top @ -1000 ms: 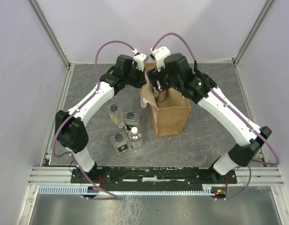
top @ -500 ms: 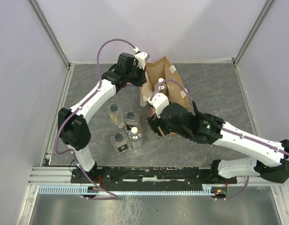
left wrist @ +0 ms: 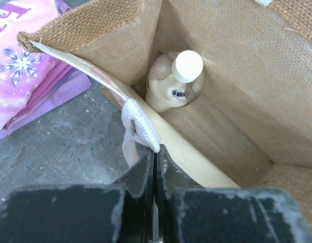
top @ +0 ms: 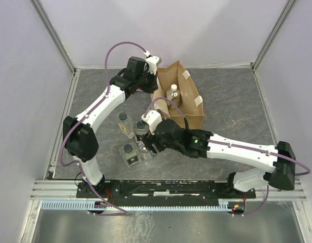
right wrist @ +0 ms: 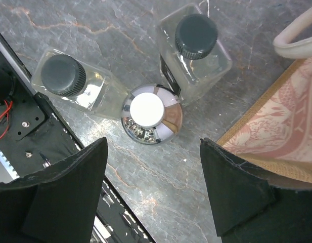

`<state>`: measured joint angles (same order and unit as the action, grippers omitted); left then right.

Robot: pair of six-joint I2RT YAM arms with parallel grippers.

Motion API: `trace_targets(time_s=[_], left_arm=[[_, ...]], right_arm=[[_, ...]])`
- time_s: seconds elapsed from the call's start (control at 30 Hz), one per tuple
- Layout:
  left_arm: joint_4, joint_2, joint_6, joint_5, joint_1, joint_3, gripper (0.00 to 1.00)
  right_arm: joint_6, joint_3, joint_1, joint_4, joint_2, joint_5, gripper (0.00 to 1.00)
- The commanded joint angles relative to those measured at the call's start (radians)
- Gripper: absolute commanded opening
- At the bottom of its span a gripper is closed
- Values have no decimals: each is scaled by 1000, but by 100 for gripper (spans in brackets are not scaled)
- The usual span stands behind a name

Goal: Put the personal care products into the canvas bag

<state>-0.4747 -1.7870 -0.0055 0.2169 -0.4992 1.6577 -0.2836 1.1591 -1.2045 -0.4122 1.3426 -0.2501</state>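
The left gripper (left wrist: 154, 158) is pressed together on the pale handle (left wrist: 139, 126) at the rim of the canvas bag (left wrist: 236, 76), and in this way it holds the mouth of the bag open. Inside the bag one white-capped bottle (left wrist: 182, 76) stands upright in a corner of the bottom. A flat pink packet (left wrist: 29, 76) lies outside, just beside the bag wall. The other four products are on the table (top: 231, 91), near the bag on the side of the left arm. The right gripper (right wrist: 153, 152) hangs over this group with its fingers wide apart and nothing between them. Below it is the round bottle (right wrist: 149, 112) with a silver shoulder and a white cap, standing close against two square bottles (right wrist: 195, 45) with dark caps. A fourth dark-capped bottle (top: 124, 121) stands a little apart from them. I judge that the step in hand is the pick of the second product, most likely the round one, so the task is only at its beginning. The next move asks for a straight descent with the fingers centred on the white cap. The free room beside the bottle looks small, so the fingers could push the square neighbours or tip them.
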Motion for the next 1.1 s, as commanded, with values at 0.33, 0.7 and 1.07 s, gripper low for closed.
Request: trace_targets(time_s=[0.33,0.7,1.07], left_arm=[[-18,60,56,11,5,-13,3],[-16,96,56,10,6,-31,3],[-14,123,61,3,13,-47,3]], right_arm=[[-76,-48,-6,213,70,27,78],[-81,-57,-7,221,126,-13,70],[-86,-71,-6,270,149,-11,65]])
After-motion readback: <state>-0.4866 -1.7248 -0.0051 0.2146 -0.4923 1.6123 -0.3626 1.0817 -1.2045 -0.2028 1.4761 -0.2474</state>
